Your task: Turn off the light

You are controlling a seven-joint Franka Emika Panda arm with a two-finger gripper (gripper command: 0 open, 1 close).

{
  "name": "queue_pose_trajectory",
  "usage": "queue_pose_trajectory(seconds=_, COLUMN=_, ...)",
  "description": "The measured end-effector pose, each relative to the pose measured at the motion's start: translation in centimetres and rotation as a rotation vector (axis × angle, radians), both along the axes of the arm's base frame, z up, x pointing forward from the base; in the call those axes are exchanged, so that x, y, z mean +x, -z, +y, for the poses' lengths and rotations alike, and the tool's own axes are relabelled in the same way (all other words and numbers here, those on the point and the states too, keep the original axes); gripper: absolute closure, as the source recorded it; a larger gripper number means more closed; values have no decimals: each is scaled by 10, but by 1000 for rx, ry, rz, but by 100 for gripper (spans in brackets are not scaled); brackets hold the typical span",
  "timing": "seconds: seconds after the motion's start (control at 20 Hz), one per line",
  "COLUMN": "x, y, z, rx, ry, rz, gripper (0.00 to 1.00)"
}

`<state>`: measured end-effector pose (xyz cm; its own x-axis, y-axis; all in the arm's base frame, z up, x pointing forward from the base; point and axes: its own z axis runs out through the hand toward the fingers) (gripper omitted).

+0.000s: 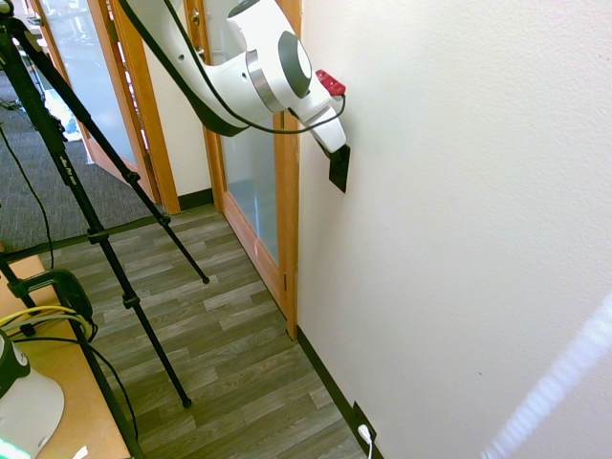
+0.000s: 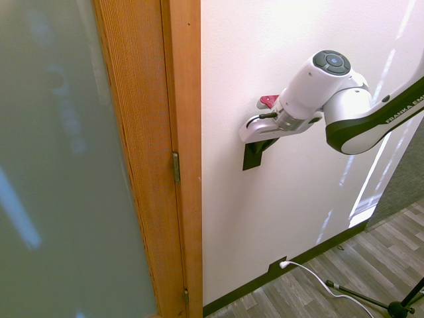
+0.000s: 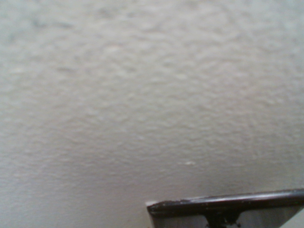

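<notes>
White textured wall (image 1: 459, 191) beside a wood-framed door (image 2: 149, 132): I'm at the switch.

My gripper (image 2: 264, 144) sits against the upper part of the black switch plate (image 1: 338, 171); my fingers are nearly closed and still closing. Reaching looks done, but whether the flip is made I can't judge.

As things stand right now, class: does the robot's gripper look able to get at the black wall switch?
Probably yes. The gripper is already against the upper part of the switch plate on the white wall, with nothing between them. The wooden door frame stands off to one side, clear of the approach.
</notes>
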<state>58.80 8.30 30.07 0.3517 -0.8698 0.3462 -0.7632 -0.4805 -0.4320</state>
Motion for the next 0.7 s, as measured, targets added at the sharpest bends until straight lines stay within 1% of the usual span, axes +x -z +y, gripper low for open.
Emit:
queue_pose_trajectory(seconds=0.25, x=0, y=2, z=1, rx=1, ry=-5, rz=1, gripper=100)
queue_pose_trajectory(seconds=0.45, x=3, y=18, z=4, rx=-17, ry=-9, rz=35, gripper=100)
queue_pose_trajectory(seconds=0.5, x=5, y=18, z=4, rx=-22, ry=-12, rz=37, gripper=0)
queue_pose_trajectory(seconds=0.7, x=-1, y=19, z=7, rx=-60, ry=-52, rz=32, gripper=0)
